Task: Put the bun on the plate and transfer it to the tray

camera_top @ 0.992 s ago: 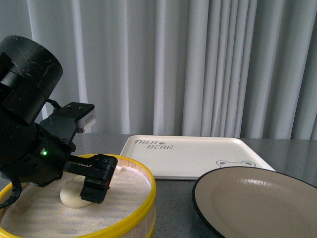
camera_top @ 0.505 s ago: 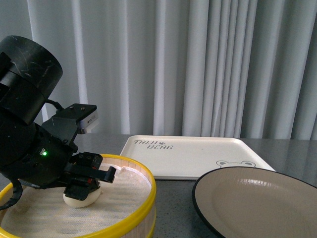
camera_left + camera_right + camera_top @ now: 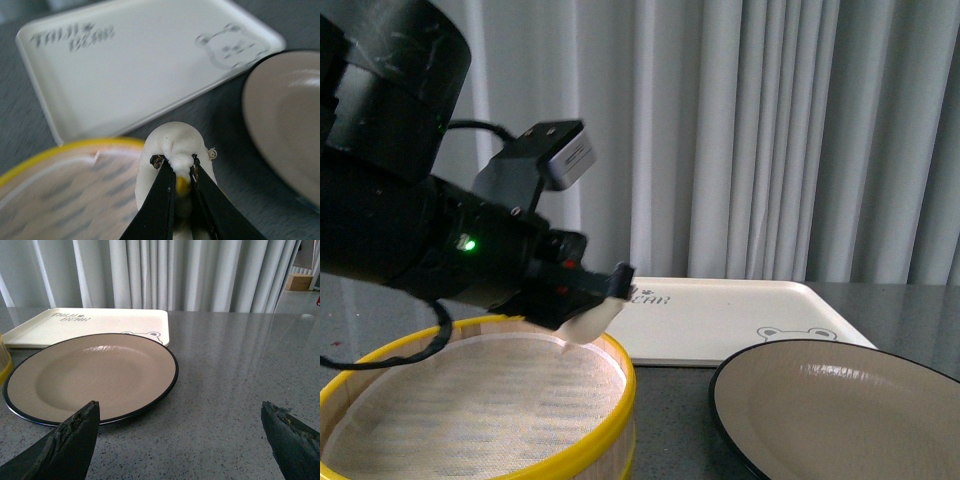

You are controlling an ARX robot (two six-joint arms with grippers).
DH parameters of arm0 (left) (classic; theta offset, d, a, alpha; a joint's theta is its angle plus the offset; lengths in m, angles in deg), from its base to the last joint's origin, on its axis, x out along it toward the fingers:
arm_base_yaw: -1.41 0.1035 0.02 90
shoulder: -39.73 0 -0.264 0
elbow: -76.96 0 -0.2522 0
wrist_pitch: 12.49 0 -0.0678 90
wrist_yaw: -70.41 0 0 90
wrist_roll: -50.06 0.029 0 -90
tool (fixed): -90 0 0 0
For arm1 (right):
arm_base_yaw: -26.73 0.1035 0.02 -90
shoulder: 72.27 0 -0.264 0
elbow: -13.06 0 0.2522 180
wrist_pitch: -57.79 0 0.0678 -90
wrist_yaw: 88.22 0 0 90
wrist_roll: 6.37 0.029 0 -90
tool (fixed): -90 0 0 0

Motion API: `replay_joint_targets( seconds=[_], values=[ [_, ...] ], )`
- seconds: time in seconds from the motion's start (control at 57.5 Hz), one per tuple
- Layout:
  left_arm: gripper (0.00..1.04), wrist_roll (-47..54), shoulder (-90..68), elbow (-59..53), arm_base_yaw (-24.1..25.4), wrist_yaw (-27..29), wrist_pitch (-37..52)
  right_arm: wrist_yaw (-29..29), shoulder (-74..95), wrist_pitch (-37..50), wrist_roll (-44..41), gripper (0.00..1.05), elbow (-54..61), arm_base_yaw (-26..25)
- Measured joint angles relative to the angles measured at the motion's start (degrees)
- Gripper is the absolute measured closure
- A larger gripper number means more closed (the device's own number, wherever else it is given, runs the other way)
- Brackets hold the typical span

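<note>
Step (my read): carry leg, bun to plate; nothing on plate yet.
L gripper (image 3: 611, 288): clenched on the bun, jaws nipping the twisted top knot. Wrist view shows both tips (image 3: 181, 169) sunk into the dough w/ the yellow spot between them.
Bun (image 3: 587, 323): in the air, hanging below the tips, over the far-right rim of the steamer basket (image 3: 618, 378). Not touching the basket liner. Same bun in wrist view (image 3: 174, 141), body drooping under the pinch.
R gripper (image 3: 182, 440): released, fingers spread wide w/ nothing between, low over the table (image 3: 240, 365) at the plate's near side.
Plate (image 3: 840, 400): right of basket, near edge of scene, bare inside. Also seen from right wrist (image 3: 100, 370).
Tray (image 3: 720, 310): flat, far side, behind basket and plate, just beside the plate's far rim. Nothing on it.
Handling (judgement): bun looks light, soft and squashy; skin dents where the tips bite. Knot is the firmest place to hold but small, so it could tear or slip if swung fast.
Better hold: lower, across the round sides, gentle squeeze.
Next needs: slow move right to plate centre, set low, open only once bun rests.
Risk: dropping from height, or dough sticking to a tip on letting go.
</note>
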Motion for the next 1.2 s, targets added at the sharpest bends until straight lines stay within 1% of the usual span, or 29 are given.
replay_joint_targets(
  seconds=[0.104, 0.209, 0.278, 0.418, 0.644, 0.748, 0.835, 0.922, 1.131, 1.148, 1.201],
  values=[
    [1.00, 4.1, -0.9, 1.5, -4.9, -1.0, 0.1, 0.0, 0.0, 0.0, 0.0, 0.09, 0.0, 0.0],
    [1.00, 5.8, -4.1, 3.8, -9.7, -0.6, 0.0, 0.0, 0.0, 0.0, 0.0, 0.09, 0.0, 0.0],
    [1.00, 6.0, -7.1, 5.5, -12.3, 0.8, -0.2, 0.0, 0.0, 0.0, 0.0, 0.09, 0.0, 0.0],
    [1.00, 3.8, -12.5, 10.5, -15.6, 3.6, -1.2, 0.0, 0.0, 0.0, 0.0, 0.09, 0.0, 0.0],
    [1.00, 0.7, -18.4, 19.1, -17.9, 7.4, -6.6, 0.0, 0.0, 0.0, 0.0, 0.09, 0.0, 0.0],
    [1.00, -0.5, -20.1, 22.0, -18.5, 7.8, -9.4, 0.0, 0.0, 0.0, 0.0, 0.09, 0.0, 0.0],
    [1.00, -1.5, -21.5, 24.1, -19.0, 9.1, -12.5, 0.0, 0.0, 0.0, 0.0, 0.09, 0.0, 0.0],
    [1.00, -2.4, -23.5, 26.9, -19.5, 11.6, -17.7, 0.0, 0.0, 0.0, 0.0, 0.09, 0.0, 0.0],
    [1.00, -3.7, -25.7, 28.9, -20.4, 12.6, -20.8, 0.0, 0.0, 0.0, 0.0, 0.09, 0.0, 0.0],
    [0.98, -4.1, -25.7, 29.0, -20.5, 12.3, -21.0, 0.0, 0.0, 0.0, 0.0, 0.09, 0.0, 0.0],
    [0.86, -4.4, -25.7, 29.3, -20.7, 11.4, -21.3, 0.0, 0.0, 0.0, 0.0, 0.09, 0.0, 0.0]
  ],
)
